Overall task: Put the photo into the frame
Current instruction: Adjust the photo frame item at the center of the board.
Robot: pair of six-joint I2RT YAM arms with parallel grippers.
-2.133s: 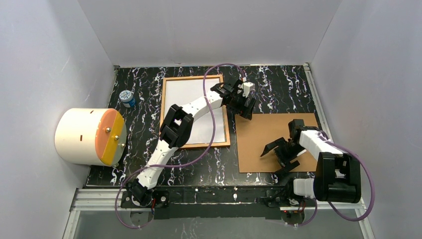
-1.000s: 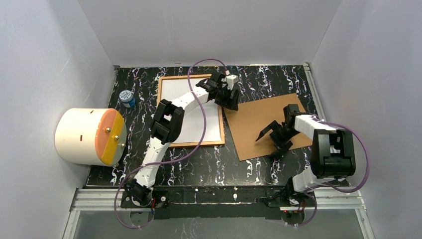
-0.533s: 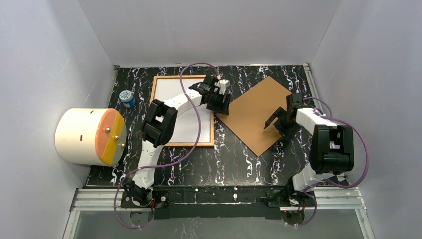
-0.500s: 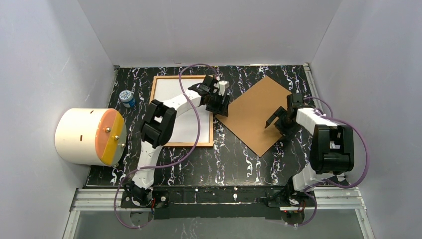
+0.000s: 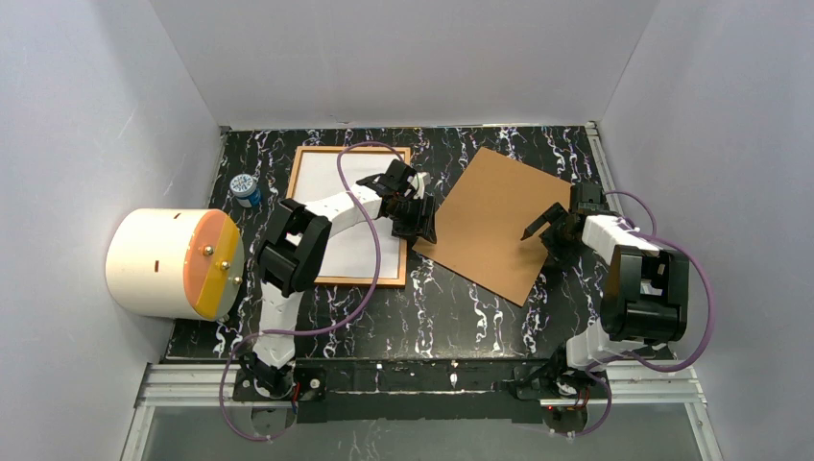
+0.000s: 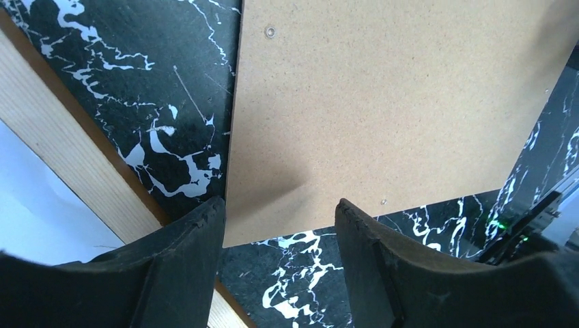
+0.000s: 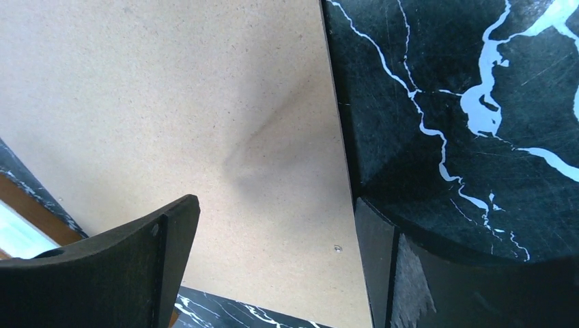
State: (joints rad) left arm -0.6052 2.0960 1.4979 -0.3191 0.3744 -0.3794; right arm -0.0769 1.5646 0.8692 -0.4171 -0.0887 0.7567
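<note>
The frame lies flat at the left-centre of the table, and the photo rests inside it white side up. In the left wrist view the frame's wooden rail and the photo's white sheet show at the left. A plain brown backing board lies askew to the right of the frame. My left gripper is open, its fingertips astride the board's near-left corner. Over the board's right edge my right gripper stands open, one finger on the table side.
A white cylinder with an orange end lies at the table's left edge. A small blue-and-white jar stands behind it. Pale walls close the table in on three sides.
The board has turned and shifted on the table between both grippers. The frame with the photo has slid left. My left gripper came nearer and its jaws narrowed a little.
</note>
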